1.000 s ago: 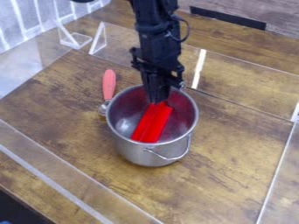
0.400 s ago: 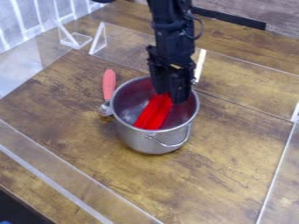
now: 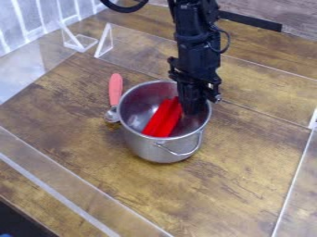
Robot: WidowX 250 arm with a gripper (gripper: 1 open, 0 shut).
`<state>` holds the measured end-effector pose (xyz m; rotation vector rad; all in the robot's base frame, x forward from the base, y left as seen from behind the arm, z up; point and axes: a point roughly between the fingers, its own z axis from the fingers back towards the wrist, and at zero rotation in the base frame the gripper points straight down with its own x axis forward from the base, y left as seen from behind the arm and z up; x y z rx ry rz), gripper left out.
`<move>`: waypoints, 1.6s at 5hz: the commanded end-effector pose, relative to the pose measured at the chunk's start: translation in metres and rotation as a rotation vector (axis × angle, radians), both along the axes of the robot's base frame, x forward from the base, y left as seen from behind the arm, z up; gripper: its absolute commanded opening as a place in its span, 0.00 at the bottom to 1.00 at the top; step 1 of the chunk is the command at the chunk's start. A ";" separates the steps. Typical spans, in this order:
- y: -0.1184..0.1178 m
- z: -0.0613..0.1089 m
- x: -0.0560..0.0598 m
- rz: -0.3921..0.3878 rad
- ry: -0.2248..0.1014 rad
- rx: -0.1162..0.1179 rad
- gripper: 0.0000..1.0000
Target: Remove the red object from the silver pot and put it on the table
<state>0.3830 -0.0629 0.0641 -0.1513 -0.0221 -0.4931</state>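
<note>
The silver pot stands on the table near the middle. The red object lies slanted inside it, its upper end toward the pot's far right rim. My gripper reaches straight down into the pot at that far right side, with its black fingers close together and shut. The tips sit right beside the red object's upper end. Whether they pinch it I cannot make out.
A salmon-red-handled utensil with a metal end lies on the table just left of the pot. Clear plastic panels stand at the back left, and a white strip stands behind the pot.
The arm has shifted right and toward the pot's right rim. The pot and the red object now sit slightly farther back than a second ago.
</note>
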 end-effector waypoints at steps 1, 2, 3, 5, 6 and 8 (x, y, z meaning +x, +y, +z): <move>0.015 0.026 0.000 -0.015 -0.053 -0.020 0.00; 0.025 0.018 0.005 0.004 -0.050 -0.028 0.00; 0.034 0.009 0.009 0.024 -0.045 -0.036 0.00; 0.041 0.021 0.005 0.136 -0.036 -0.043 0.00; 0.036 0.025 0.010 0.120 -0.032 -0.043 0.00; 0.029 0.036 0.017 0.165 -0.031 -0.057 0.00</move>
